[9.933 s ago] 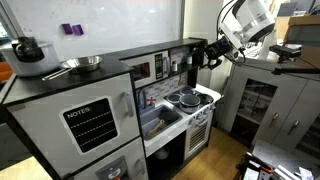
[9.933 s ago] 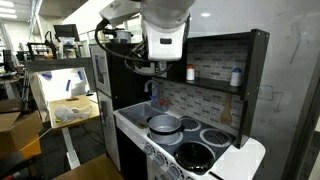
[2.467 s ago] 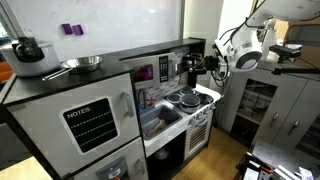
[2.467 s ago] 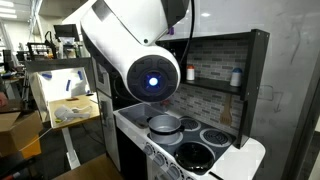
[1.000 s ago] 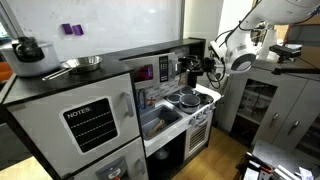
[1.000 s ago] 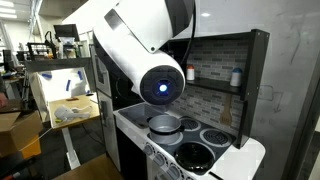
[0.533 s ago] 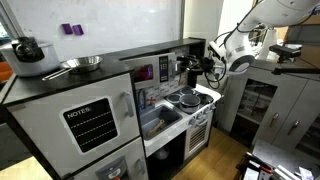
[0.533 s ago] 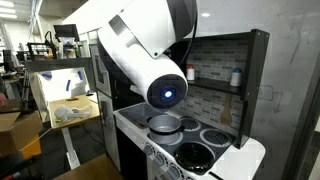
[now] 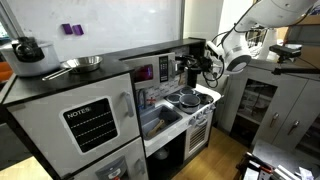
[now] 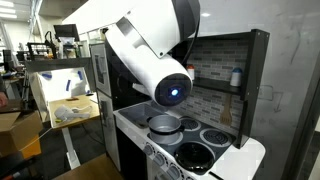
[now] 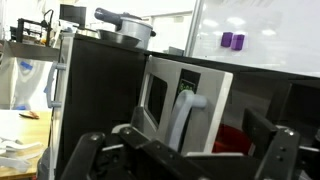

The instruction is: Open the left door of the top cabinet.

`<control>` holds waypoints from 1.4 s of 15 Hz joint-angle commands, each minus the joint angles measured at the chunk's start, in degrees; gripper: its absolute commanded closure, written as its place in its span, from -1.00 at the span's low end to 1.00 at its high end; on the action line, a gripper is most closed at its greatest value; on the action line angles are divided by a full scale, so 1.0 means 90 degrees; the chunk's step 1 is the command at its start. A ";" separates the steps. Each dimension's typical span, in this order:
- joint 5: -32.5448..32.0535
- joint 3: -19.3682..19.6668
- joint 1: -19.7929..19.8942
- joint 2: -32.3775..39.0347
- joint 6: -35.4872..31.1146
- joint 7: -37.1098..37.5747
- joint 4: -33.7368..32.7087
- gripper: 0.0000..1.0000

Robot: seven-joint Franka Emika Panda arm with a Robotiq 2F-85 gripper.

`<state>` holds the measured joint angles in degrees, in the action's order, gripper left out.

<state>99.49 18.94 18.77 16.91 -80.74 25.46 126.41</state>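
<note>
While looking leftmost along the top cabinet (image 9: 178,47), find the left door (image 9: 143,70), which is shut. Further right, note the gripper (image 9: 198,64), spread wide and holding nothing, facing the white handle (image 11: 186,108) without touching it. Risks closing beside the handle rather than around it, or nudging the shut door through a square-on advance.

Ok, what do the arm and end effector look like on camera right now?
The arm is glossy white with fat, rounded links and darker seams at the joints. One joint ends in a dark round cap with a blue light glowing at its centre. The end effector is black, with two chunky, jointed fingers.
</note>
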 commanded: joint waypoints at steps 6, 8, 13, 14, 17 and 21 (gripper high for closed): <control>-0.0320 -0.0358 0.0023 0.0774 0.0655 0.0582 -0.1073 -1.00; -0.0451 -0.0407 0.0035 0.0869 0.0874 0.0733 -0.1178 -1.00; -0.0852 -0.0370 0.0050 0.0896 0.1338 0.0942 -0.1050 -1.00; -0.0946 -0.0355 0.0058 0.0893 0.1422 0.0945 -0.1020 -1.00; -0.1170 -0.0305 0.0048 0.0882 0.1580 0.1024 -0.0977 -1.00; -0.1325 -0.0287 0.0024 0.0834 0.1684 0.1065 -0.0919 -1.00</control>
<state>89.03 16.06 18.91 24.65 -67.25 33.94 118.14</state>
